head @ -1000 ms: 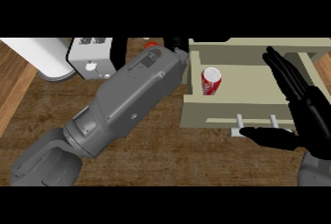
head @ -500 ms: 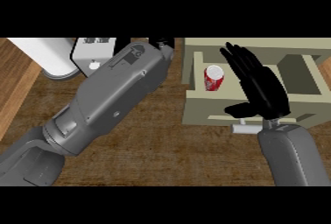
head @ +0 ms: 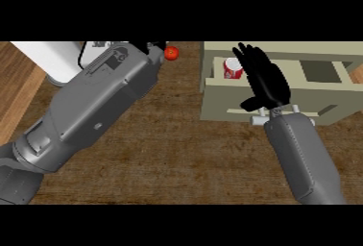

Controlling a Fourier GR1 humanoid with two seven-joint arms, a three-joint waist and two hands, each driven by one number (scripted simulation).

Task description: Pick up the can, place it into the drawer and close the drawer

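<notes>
Inside the open beige drawer (head: 212, 77), at its left end, sits the small red-and-white can (head: 232, 68), upright or nearly so, its pale top showing. That drawer belongs to a beige box-like cabinet unit (head: 333, 103) standing on the dark brown wood-grain counter (head: 191, 153); a darker recess shows in the unit's right part.

Over the drawer's middle hovers the black right hand (head: 264, 84), coming off its grey right forearm (head: 305, 158), which rises from the lower edge. Its fingers (head: 248, 55) are stretched out straight towards the back of the drawer, released and holding nothing, and the thumb (head: 249, 103) juts left near the front panel. The fingers lie just beside the can, to its right; whether they touch it cannot be told. Right below the hand, at the drawer front, a small pale bar handle (head: 257, 120) peeks out beside the wrist.

On the left, the large grey left forearm (head: 99, 110) slants up across the counter from the lower left corner. Only a bit of the black left hand (head: 156, 47) shows at the top edge, and the state of that hand cannot be told. Just to its right lies a small red round object (head: 171, 53). Behind the forearm stand a white cylinder (head: 46, 57) and a white boxy appliance (head: 96, 50), both partly hidden.
</notes>
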